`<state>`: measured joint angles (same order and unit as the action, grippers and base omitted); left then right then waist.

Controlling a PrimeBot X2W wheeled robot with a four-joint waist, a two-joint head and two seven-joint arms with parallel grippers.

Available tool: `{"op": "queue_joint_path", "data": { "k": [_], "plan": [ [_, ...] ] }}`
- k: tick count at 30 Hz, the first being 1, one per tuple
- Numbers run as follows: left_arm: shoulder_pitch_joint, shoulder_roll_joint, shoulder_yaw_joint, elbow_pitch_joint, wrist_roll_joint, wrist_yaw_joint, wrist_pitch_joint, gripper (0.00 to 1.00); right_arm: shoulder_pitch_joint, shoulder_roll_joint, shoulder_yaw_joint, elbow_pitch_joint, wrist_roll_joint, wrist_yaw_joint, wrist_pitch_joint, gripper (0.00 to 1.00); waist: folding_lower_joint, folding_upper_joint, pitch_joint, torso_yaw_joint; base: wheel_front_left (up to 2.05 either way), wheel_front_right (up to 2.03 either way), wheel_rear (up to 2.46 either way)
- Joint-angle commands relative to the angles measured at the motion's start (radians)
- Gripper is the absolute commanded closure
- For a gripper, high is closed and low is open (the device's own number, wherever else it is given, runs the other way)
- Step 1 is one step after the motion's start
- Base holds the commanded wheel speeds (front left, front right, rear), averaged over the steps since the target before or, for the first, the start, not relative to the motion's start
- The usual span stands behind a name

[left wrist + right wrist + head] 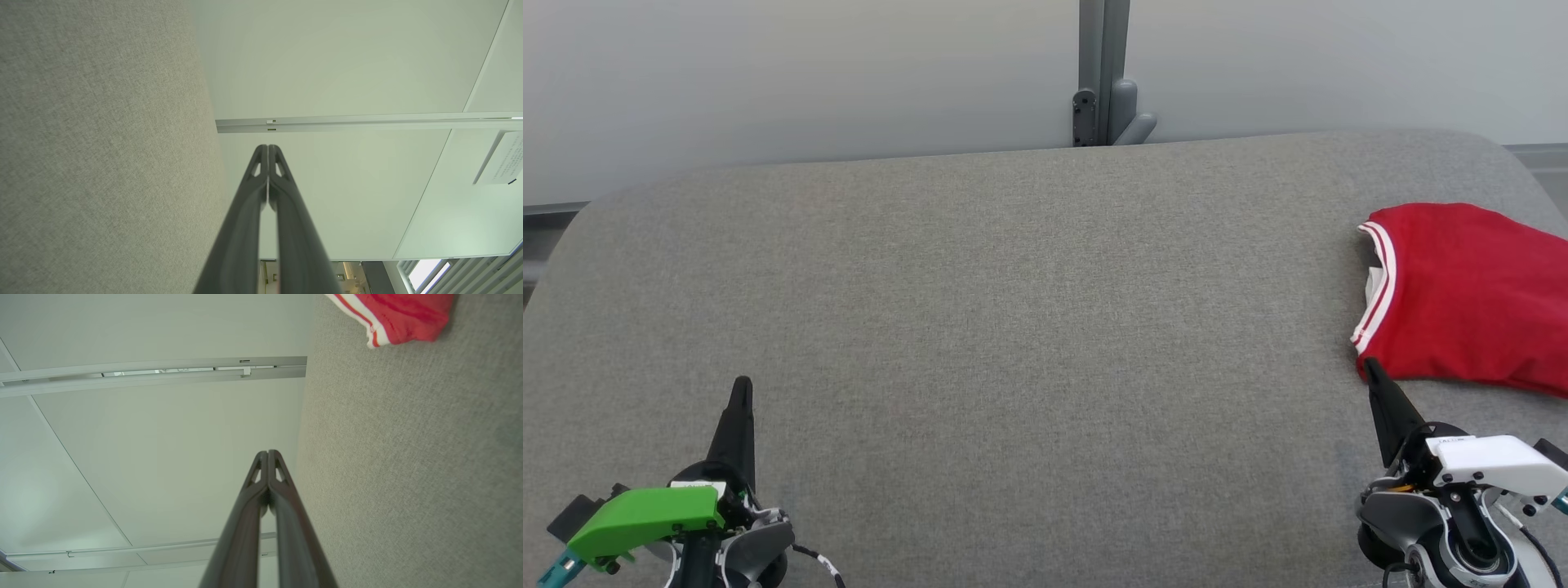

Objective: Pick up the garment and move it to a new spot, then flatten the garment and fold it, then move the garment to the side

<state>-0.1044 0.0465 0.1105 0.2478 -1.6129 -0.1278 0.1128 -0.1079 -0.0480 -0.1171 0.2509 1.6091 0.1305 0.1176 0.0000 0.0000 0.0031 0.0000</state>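
The garment [1470,298] is a red top with white-striped trim, lying folded at the right edge of the grey padded table [1029,310]. One corner of the garment [392,314] shows at the top of the right wrist view. My right gripper [1368,366] is shut and empty, its tip just in front of the garment's near edge. Its two fingers meet at the right gripper's tip [268,452]. My left gripper [742,384] rests shut at the lower left, far from the garment, with the left gripper's fingers pressed together [268,147].
Pale wall panels [768,73] stand behind the table, with a grey post and bracket [1104,82] at the back middle. The table's back corners are rounded. A wide stretch of grey surface lies between the two grippers.
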Motion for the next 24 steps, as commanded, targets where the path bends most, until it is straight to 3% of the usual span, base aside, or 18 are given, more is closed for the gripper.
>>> {"op": "queue_joint_path", "data": {
  "k": [1,24],
  "plan": [
    [-0.013,0.007,0.003,-0.002,-0.001,-0.006,0.000,1.00,-0.009,-0.004,0.000,-0.005,0.006,0.000,0.003,1.00,0.0000,0.0000,0.000,0.000,0.00,0.00,0.00],
    [-0.013,0.007,0.003,-0.002,-0.001,-0.006,0.000,1.00,-0.009,-0.004,0.000,-0.005,0.006,0.000,0.003,1.00,0.0000,0.0000,0.000,0.000,0.00,0.00,0.00]
  ]
}}
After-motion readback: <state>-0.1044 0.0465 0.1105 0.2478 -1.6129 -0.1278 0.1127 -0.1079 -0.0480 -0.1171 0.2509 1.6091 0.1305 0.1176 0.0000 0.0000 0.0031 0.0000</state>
